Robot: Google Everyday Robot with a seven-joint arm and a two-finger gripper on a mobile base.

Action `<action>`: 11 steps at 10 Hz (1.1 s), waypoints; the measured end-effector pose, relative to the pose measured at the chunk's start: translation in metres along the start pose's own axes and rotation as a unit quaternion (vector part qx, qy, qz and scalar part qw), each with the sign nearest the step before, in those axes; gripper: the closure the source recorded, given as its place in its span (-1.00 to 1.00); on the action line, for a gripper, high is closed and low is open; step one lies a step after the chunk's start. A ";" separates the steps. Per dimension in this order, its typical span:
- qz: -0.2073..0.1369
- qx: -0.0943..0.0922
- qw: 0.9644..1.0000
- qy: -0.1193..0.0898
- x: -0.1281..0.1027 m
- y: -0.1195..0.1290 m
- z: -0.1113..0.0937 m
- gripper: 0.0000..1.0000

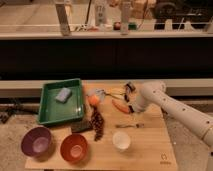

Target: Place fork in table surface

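The fork (129, 125), small, grey and thin, lies flat on the light-wood table surface (150, 145), to the right of centre and just above the white cup (121, 141). My gripper (131, 107) hangs at the end of the white arm that reaches in from the right. It sits a short way behind and above the fork, next to an orange carrot-like item (119, 105). Nothing shows in the gripper.
A green tray (50, 112) holding a blue sponge (63, 94) stands at the back left. There are a purple bowl (36, 141) and an orange bowl (74, 147) at the front left, and a dark brown cluster (97, 125), a black block (80, 126), an orange ball (93, 100) and a silvery utensil with yellowish items (109, 92) mid-table.
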 end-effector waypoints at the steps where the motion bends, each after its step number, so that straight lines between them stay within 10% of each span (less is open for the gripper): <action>1: -0.002 -0.002 1.000 -0.004 0.001 0.006 0.001 -0.60; 11: 0.001 -0.010 1.000 -0.015 -0.006 0.033 0.009 -0.60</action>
